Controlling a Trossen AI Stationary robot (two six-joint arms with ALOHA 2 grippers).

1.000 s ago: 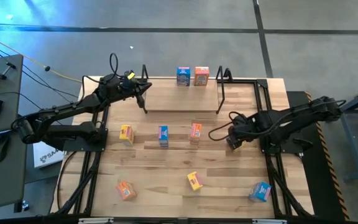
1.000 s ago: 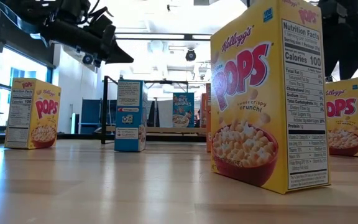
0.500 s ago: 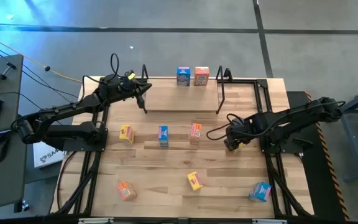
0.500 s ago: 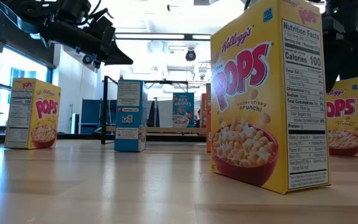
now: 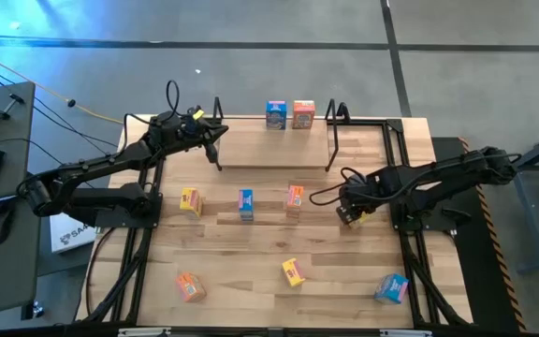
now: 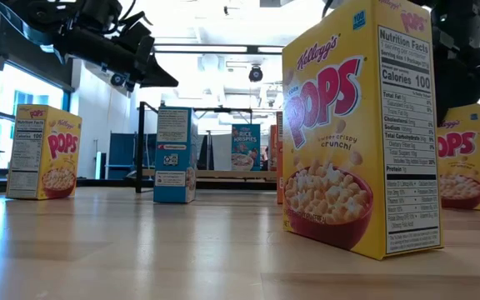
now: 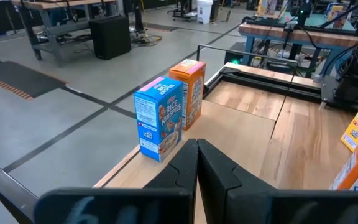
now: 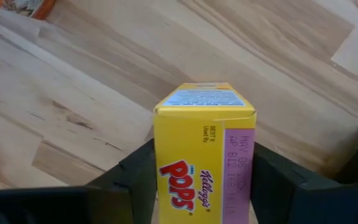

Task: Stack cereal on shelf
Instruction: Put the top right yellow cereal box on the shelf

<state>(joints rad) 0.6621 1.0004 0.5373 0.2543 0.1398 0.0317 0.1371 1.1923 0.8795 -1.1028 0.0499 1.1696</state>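
The shelf's light plank [image 5: 274,150] sits at the table's far side between black wire loops. A blue cereal box [image 5: 275,114] and an orange one [image 5: 303,113] stand upright side by side at its far edge. My left gripper [image 5: 215,139] hovers shut by the shelf's left loop, touching nothing; its wrist view shows the same blue box [image 7: 160,118] and orange box [image 7: 188,90] ahead. My right gripper [image 5: 348,212] is right of the table's middle, shut on a yellow cereal box [image 8: 204,155], which the high view mostly hides under the gripper. My right gripper pinches the yellow box between its two fingers, one dark finger [image 8: 135,177] on each of two opposite faces, near the printed end [image 8: 194,168] that faces the wrist camera. It comes slanting down from the table's right. In the low view the box [image 6: 469,158] stands upright on the tabletop.
Six more boxes are on the table: yellow [image 5: 190,201], blue [image 5: 246,203] and orange [image 5: 294,199] in a middle row, orange [image 5: 189,286], yellow [image 5: 293,271] and blue [image 5: 393,288] near the front edge. Bare wood lies between the rows.
My right gripper has shifted slightly toward the table's left and come lower around the yellow box, which has stayed where it was. My left arm has kept still.
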